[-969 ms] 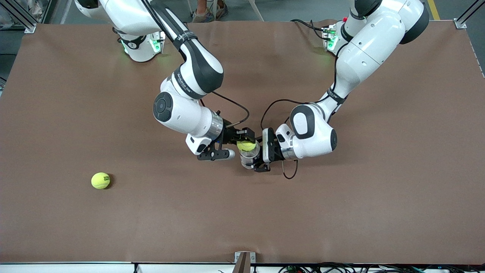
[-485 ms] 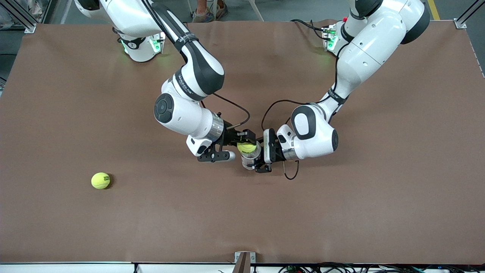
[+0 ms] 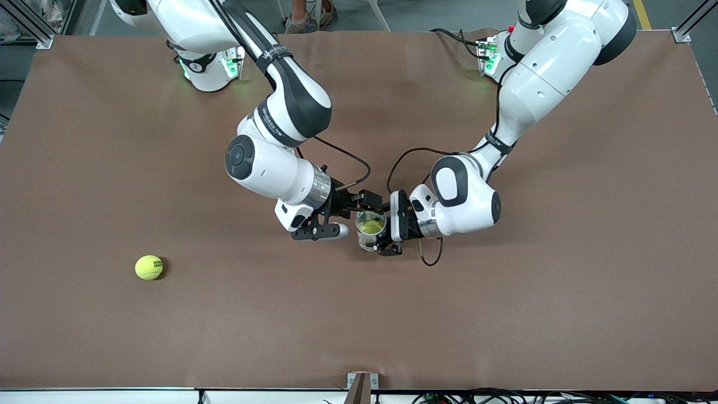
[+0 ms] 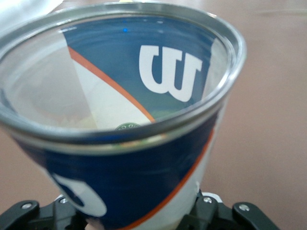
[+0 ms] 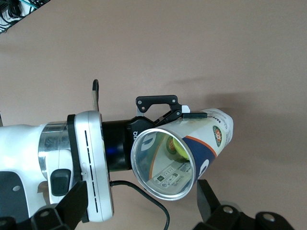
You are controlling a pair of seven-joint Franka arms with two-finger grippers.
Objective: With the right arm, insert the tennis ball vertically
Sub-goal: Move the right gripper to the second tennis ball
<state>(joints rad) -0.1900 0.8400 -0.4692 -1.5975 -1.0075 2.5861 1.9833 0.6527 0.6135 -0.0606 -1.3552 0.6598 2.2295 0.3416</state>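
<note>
A clear tennis ball can (image 3: 367, 241) with a blue and white label stands upright above the middle of the table, its mouth facing up. My left gripper (image 3: 387, 238) is shut on its lower wall. A yellow tennis ball (image 3: 371, 226) lies inside the can, below the rim. My right gripper (image 3: 363, 211) hovers over the can's mouth, open and holding nothing. The right wrist view looks down into the can (image 5: 211, 139), with the ball (image 5: 176, 146) deep inside and my right gripper (image 5: 141, 191) spread on either side. The can (image 4: 144, 182) fills the left wrist view.
A second yellow tennis ball (image 3: 148, 267) lies on the brown table (image 3: 505, 314), nearer the front camera and toward the right arm's end. A black cable (image 3: 429, 259) loops below the left wrist.
My right gripper went from shut on the tennis ball to open. The ball dropped from the can's mouth down into the can. The left arm kept still.
</note>
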